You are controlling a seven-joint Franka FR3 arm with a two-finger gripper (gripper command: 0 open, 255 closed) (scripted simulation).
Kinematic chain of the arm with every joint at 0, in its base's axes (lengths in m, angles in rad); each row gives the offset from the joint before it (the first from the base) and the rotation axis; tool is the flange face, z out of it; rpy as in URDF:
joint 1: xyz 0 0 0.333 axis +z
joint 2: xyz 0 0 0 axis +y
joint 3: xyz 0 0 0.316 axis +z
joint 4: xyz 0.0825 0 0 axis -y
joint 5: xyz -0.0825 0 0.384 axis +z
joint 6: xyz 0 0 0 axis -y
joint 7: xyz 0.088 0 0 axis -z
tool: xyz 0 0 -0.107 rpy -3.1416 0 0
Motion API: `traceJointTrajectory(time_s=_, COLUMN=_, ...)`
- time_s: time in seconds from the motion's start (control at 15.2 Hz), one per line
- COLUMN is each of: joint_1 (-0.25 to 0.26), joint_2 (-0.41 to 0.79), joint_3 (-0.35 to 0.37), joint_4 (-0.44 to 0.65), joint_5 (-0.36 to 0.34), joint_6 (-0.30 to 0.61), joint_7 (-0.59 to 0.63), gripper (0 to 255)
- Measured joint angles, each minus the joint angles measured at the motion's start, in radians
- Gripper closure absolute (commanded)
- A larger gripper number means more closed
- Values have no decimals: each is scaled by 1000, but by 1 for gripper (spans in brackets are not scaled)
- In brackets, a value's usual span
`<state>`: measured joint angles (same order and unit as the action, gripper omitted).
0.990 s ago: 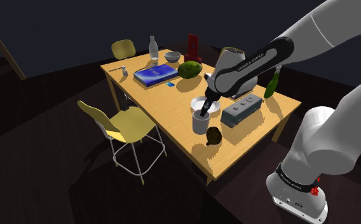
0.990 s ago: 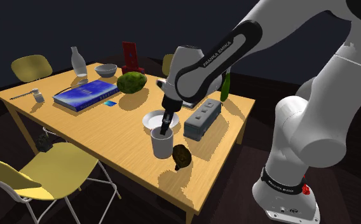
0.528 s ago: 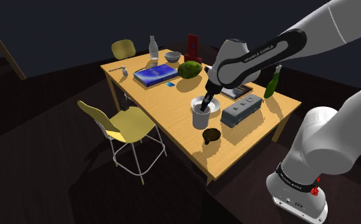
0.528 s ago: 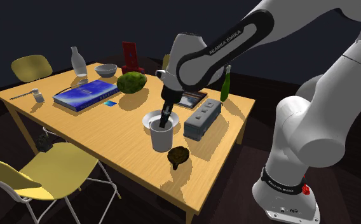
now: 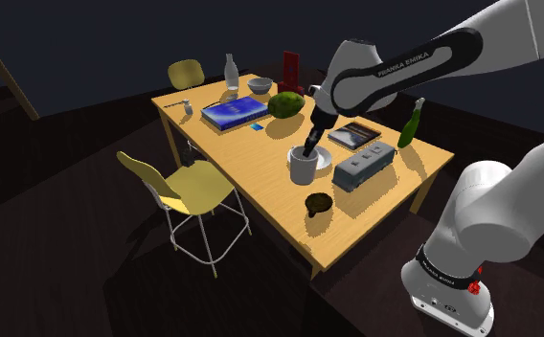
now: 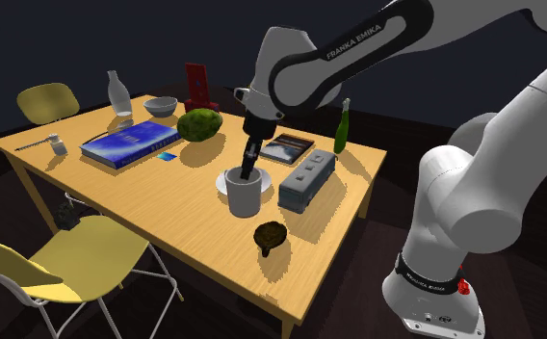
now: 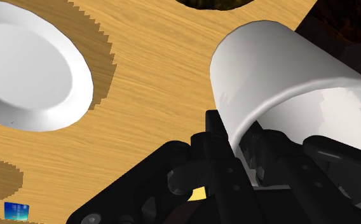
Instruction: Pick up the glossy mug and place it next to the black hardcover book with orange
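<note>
In the shoulder view I saw, from left to right, the white mug (image 5: 302, 172), a white plate (image 5: 326, 159) just beside it, then the black book (image 5: 354, 134) farther off. The mug stood upright over the table, its long axis vertical and its mouth up. The gripper (image 5: 307, 152) was clamped on the mug's wall, with one finger inside.

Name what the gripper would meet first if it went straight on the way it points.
The gripper clasps the white mug by its wall; past the mug, probably bare table beside the white plate, though depth is unclear.
</note>
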<state>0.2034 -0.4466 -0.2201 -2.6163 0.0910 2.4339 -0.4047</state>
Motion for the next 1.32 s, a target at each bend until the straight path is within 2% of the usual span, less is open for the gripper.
traceJointTrajectory(time_s=0.53, joint_1=-15, joint_2=-52, joint_3=4, joint_4=55, joint_5=-19, joint_6=-108, joint_7=12, gripper=255)
traceJointTrajectory(time_s=0.79, joint_1=-57, joint_2=-101, joint_3=-61, joint_4=38, joint_5=-46, joint_6=-146, joint_7=-68, gripper=255)
traceJointTrajectory(time_s=1.32, joint_1=-139, joint_2=-118, joint_3=-233, joint_4=55, joint_5=-99, joint_6=-198, joint_7=-273, gripper=255)
